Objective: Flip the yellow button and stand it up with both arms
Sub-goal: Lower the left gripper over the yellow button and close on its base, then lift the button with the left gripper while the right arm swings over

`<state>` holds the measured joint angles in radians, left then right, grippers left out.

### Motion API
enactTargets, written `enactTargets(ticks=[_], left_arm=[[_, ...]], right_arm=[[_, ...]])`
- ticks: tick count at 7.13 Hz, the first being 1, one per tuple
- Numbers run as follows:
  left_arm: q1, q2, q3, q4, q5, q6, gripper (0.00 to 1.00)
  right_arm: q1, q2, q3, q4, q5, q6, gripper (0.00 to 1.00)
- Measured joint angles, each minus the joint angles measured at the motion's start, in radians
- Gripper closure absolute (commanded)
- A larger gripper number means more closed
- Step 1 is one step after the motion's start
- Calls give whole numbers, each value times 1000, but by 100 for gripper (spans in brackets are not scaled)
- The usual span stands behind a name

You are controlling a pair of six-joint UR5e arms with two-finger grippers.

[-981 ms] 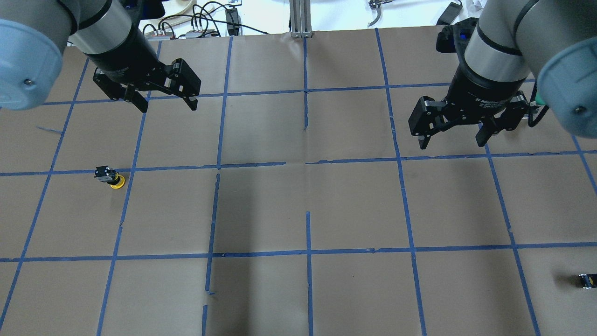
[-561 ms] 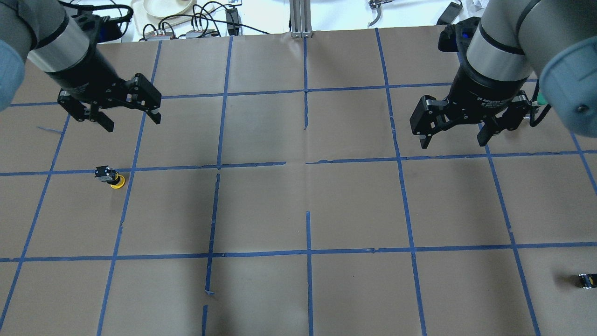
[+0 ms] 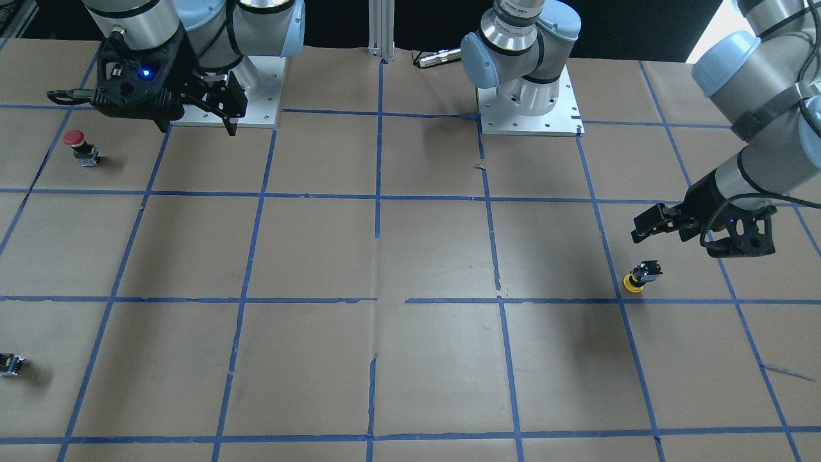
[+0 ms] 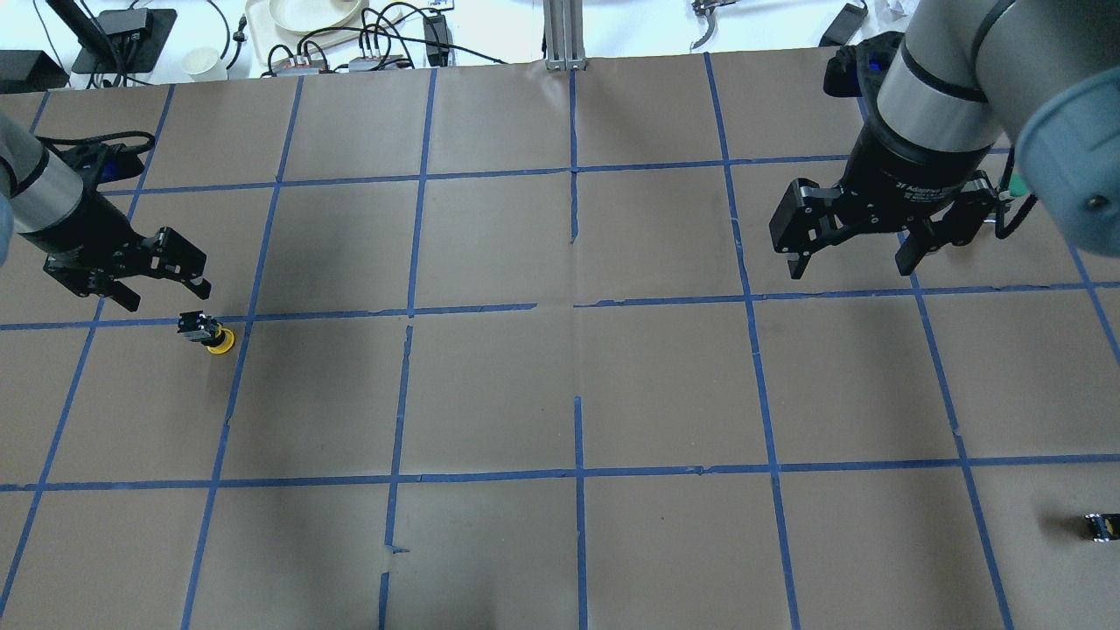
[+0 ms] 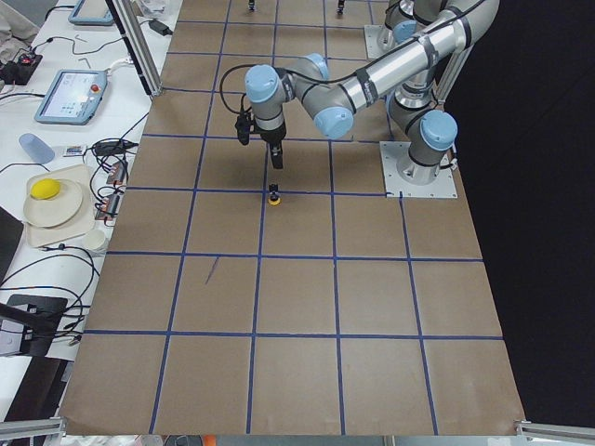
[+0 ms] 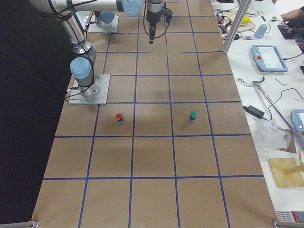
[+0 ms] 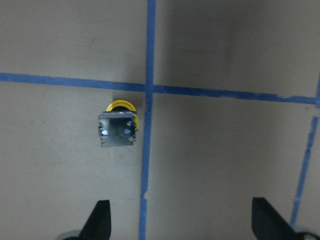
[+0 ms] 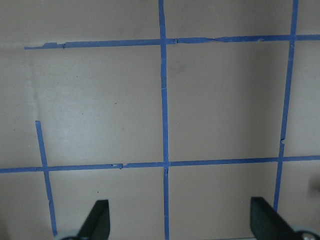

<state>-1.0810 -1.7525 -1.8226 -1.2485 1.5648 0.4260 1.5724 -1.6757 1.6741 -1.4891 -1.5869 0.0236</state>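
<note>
The yellow button (image 4: pixel 210 333) rests cap-down on the brown paper with its grey contact body pointing up, beside a blue tape crossing. It also shows in the front view (image 3: pixel 637 277), the left side view (image 5: pixel 273 194) and the left wrist view (image 7: pixel 119 128). My left gripper (image 4: pixel 166 295) is open and empty, hovering just behind and left of the button without touching it; it also shows in the front view (image 3: pixel 673 244) and the left wrist view (image 7: pixel 182 220). My right gripper (image 4: pixel 847 268) is open and empty, high over the far right of the table (image 3: pixel 195 125) (image 8: pixel 181 220).
A red-capped button (image 3: pixel 77 144) stands near the right arm's base. A green-capped button (image 6: pixel 192 115) stands well away from it. The red-capped button stands at the near right edge of the top view, its cap out of the picture. Cables, a plate and devices lie beyond the table's far edge (image 4: pixel 315 35).
My left gripper has swung left and down, from the far middle-left of the table to just beside the yellow button. The right gripper has hardly moved. The button has not moved.
</note>
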Motion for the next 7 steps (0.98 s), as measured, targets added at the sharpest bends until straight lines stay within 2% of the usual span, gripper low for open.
enactTargets(ticks=[2,3,4,5,7], left_arm=[[17,-68,-62,168,33,38,2],[20,-91,-84,212,35,39,25],[21,-103,-95,232,37,39,58],[22,-108,-98,238,40,39,74],[22,-110,-94,234,35,40,79]], right_arm=[[0,0,0,2,1,-2,0],[0,-1,1,6,1,-2,0],[0,-2,1,9,1,-2,0],[0,-2,1,10,1,-2,0],[0,-2,1,9,-4,-3,0]])
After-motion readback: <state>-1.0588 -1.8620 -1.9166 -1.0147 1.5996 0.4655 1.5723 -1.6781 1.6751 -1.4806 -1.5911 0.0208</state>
